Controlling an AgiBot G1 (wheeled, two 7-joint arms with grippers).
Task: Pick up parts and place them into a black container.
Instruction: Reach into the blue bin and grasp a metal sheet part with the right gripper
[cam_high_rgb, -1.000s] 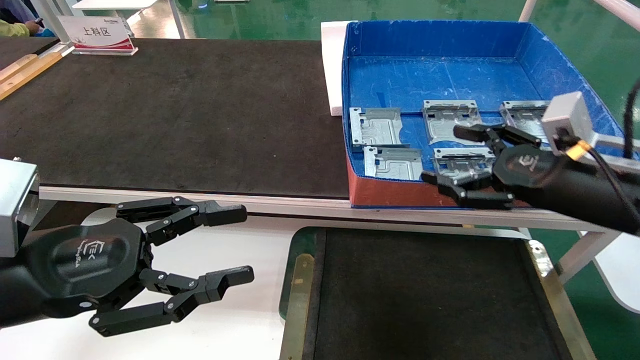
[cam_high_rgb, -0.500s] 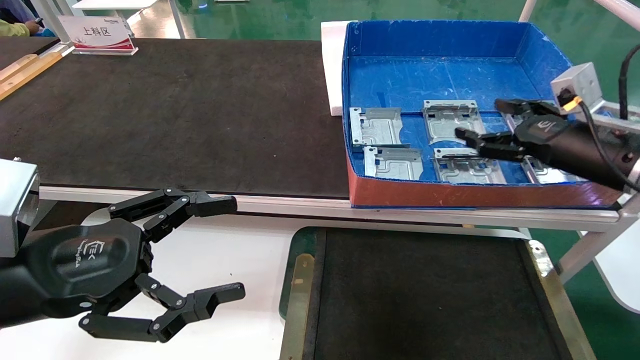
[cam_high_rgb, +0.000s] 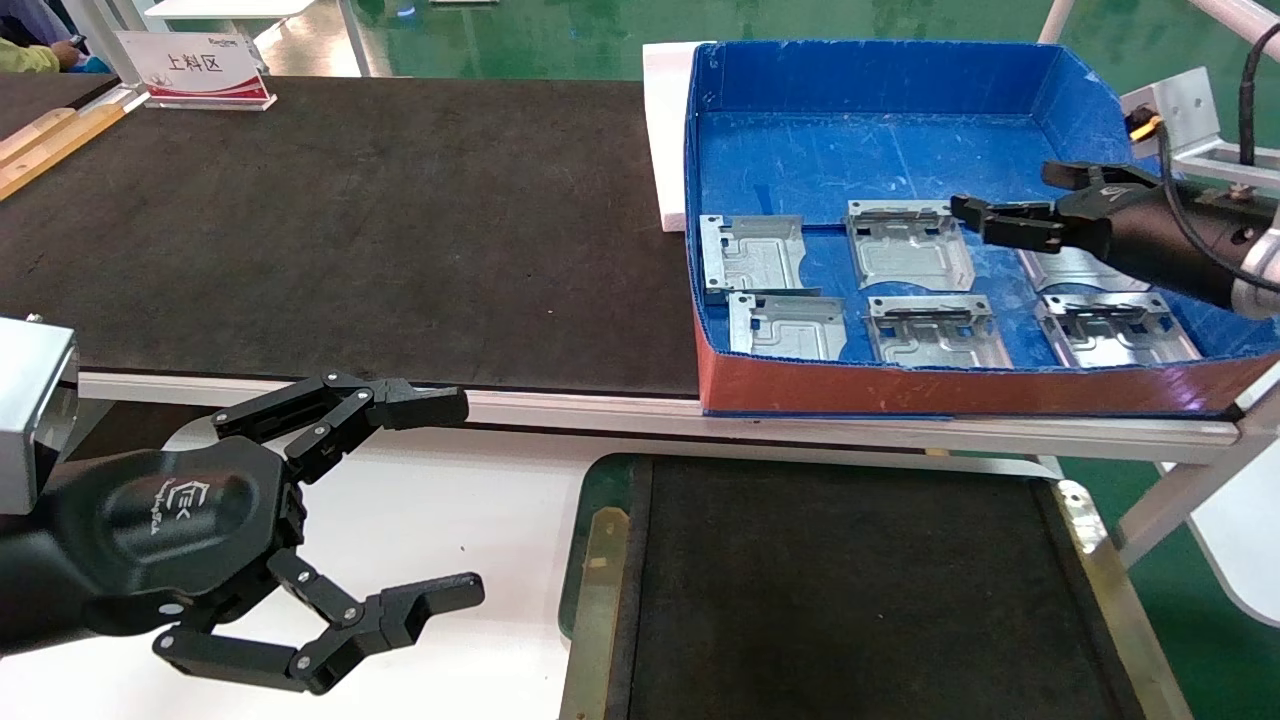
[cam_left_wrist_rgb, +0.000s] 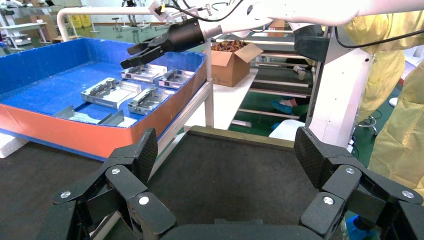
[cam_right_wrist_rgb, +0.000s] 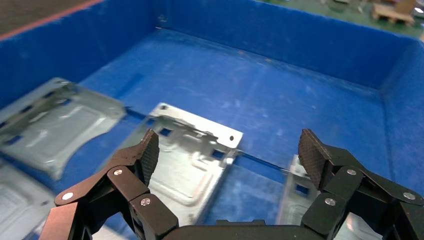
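Observation:
Several silver-grey parts lie in two rows in the blue box, among them a back-middle part and a front-right part. My right gripper hovers open and empty above the back row on the box's right side. In the right wrist view it stands over a part, not touching it. The black container is near me and holds nothing. My left gripper is open and empty, just left of the container. In the left wrist view it faces the container's floor.
The blue box with a red front stands on the long black mat tabletop. A white foam block lies against its left wall. A sign stands far left. A person in yellow stands beyond the right arm.
My right gripper has moved from the box's front edge back and to the right, over the back row of parts. My left gripper's jaws have spread wider.

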